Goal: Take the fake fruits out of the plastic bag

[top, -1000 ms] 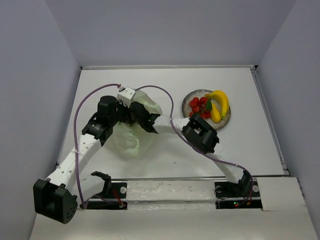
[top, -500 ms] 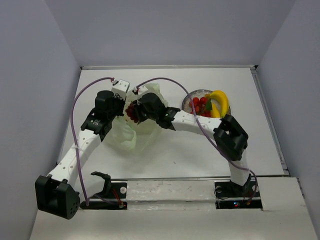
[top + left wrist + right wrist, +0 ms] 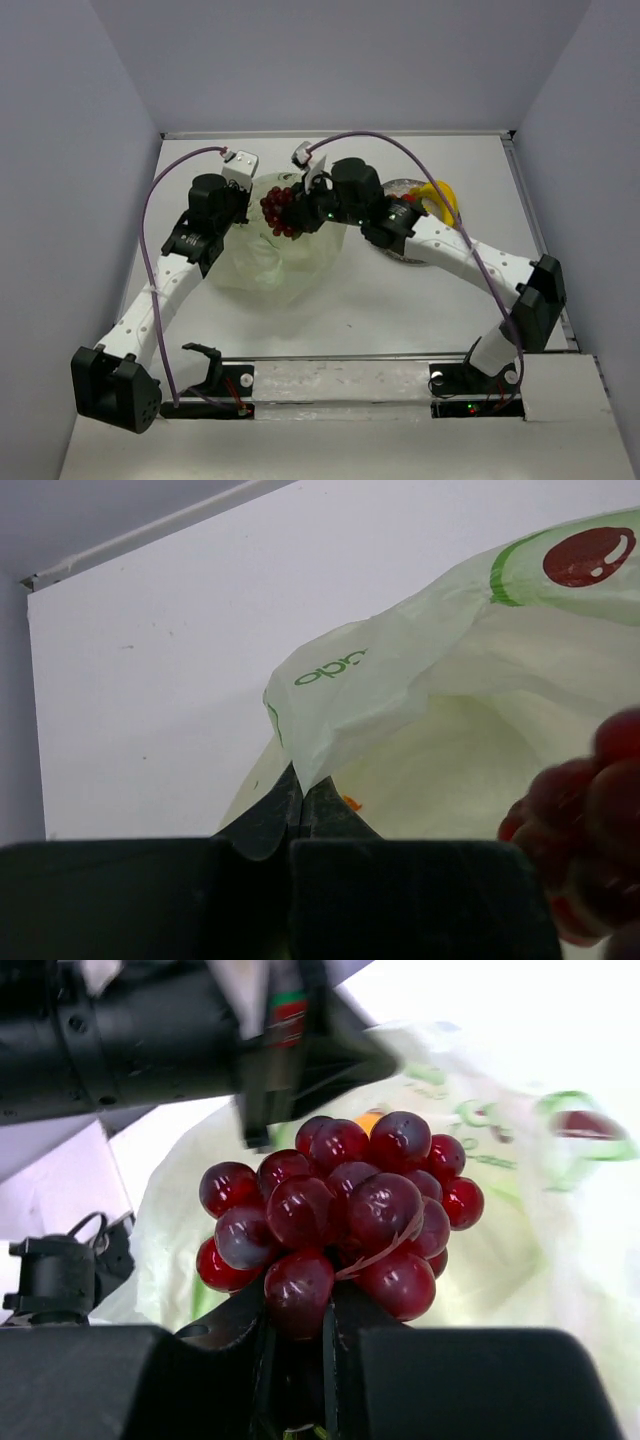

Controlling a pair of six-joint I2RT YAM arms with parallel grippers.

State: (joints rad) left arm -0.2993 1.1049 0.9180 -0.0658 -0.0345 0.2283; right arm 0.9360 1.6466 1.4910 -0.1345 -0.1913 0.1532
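A dark red grape bunch (image 3: 340,1210) hangs just above the plastic bag's mouth, with my right gripper (image 3: 297,1305) shut on its lower grapes. In the top view the bunch (image 3: 279,210) sits between both grippers. The pale yellow-green plastic bag (image 3: 270,255) lies crumpled on the table, its upper edge lifted. My left gripper (image 3: 298,792) is shut on that edge of the bag (image 3: 450,680). A small orange spot (image 3: 368,1120) shows inside the bag behind the grapes. A yellow banana (image 3: 445,196) lies on the grey plate (image 3: 400,183).
My right arm (image 3: 440,240) stretches across the plate and hides most of it. The left arm (image 3: 165,285) runs up the table's left side. Walls close the table at the back and on both sides.
My right gripper has come up and to the right out of the bag with the grape bunch, and its elbow swung far right. The left gripper lifted the bag's edge a little.
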